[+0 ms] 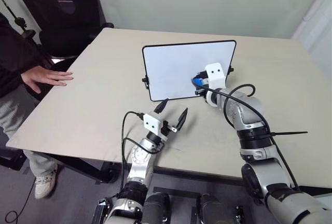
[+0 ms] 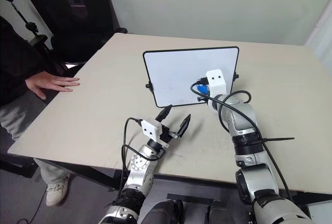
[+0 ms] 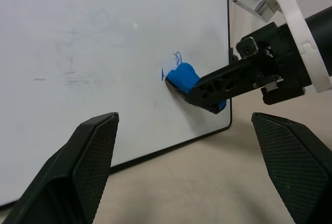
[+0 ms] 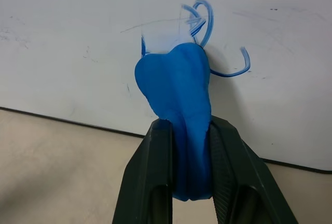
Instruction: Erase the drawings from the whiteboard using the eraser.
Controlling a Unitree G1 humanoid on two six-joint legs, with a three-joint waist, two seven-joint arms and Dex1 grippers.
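The whiteboard (image 1: 176,68) stands nearly upright on the table, tilted back. My right gripper (image 4: 184,130) is shut on the bright blue eraser (image 4: 176,94), whose tip presses against the board's lower right part. Thin blue loops of the drawings (image 4: 205,19) show just beside the eraser's tip, with a wiped streak next to them. In the head views the eraser (image 1: 198,80) sits under the white housing of the right gripper (image 1: 201,85). My left gripper (image 1: 175,107) hovers open over the table in front of the board, with nothing between its fingers (image 3: 78,167).
A person's hand (image 1: 44,76) rests flat on the beige table (image 1: 93,110) at its left edge. A black office chair (image 1: 62,11) stands behind that corner. Faint grey smudges (image 3: 72,76) mark the board's left half.
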